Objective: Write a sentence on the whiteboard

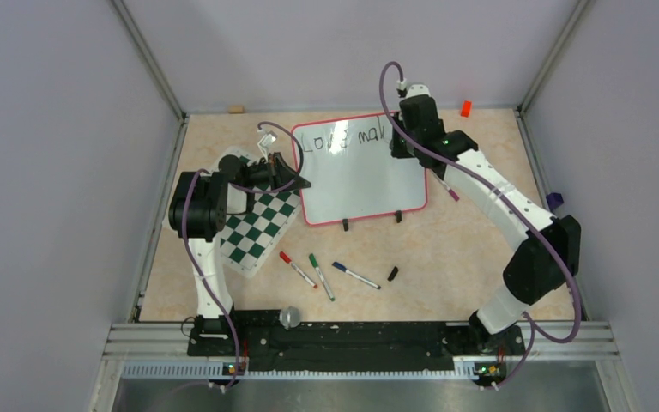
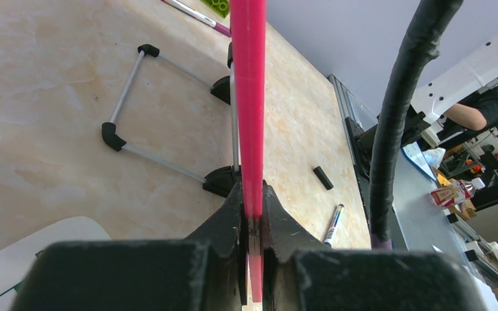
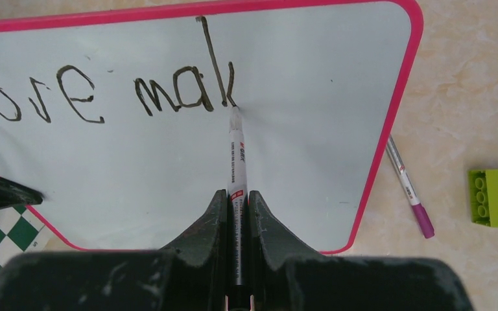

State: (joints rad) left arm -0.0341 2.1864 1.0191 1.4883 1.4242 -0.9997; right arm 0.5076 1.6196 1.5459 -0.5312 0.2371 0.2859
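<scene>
Pinching a white marker tight between its fingers, the right claw has the tip down on the whiteboard, right at the foot of the last stroke. The sentence reads only "Love mak", in black along the board's far edge. The board sits at the far middle of the worktop, its left side beside the checkered mat. The left claw is clamped shut on the board's red frame at that left edge. On the near side of the board lie a red pen, a green pen, a blue pen and a black cap. A purple pen lies just right of the board, with a green-and-white brick further right.
</scene>
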